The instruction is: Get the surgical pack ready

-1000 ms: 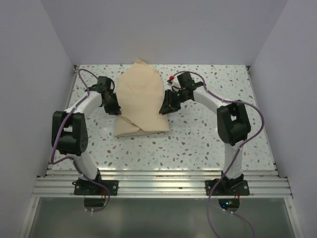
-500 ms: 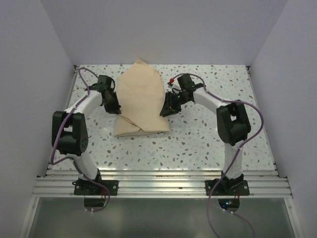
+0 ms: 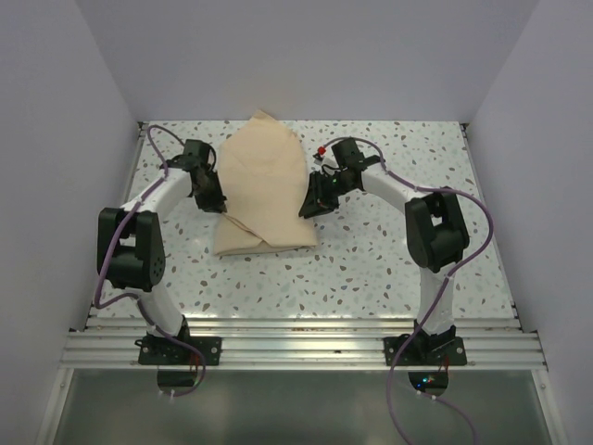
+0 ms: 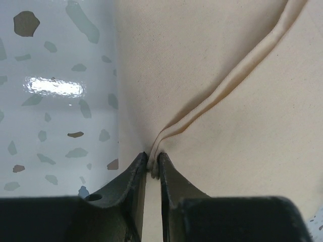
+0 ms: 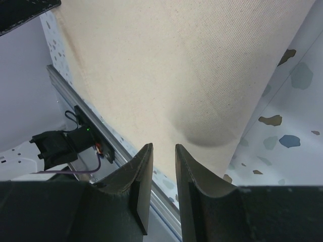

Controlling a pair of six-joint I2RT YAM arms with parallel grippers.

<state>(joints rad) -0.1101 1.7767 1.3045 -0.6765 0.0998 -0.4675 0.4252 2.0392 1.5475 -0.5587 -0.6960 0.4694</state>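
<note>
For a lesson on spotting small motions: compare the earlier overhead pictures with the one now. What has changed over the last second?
The right gripper and its wrist eased slightly toward the arm bases and are now at the right edge of the cloth. Nothing was visibly taken hold of or let go. The left gripper stays pinched on a fold of the cloth, and the cloth keeps its shape and place.

No readable txt, labels, brand marks or nos. in any view. The tan cloth bundle [image 3: 264,190] is plain weave, no print or tag showing. The speckled table [image 3: 389,250] has only its flecks. Arm housings [image 3: 435,232] look unmarked from overhead; any lettering there is too small to make out.
</note>
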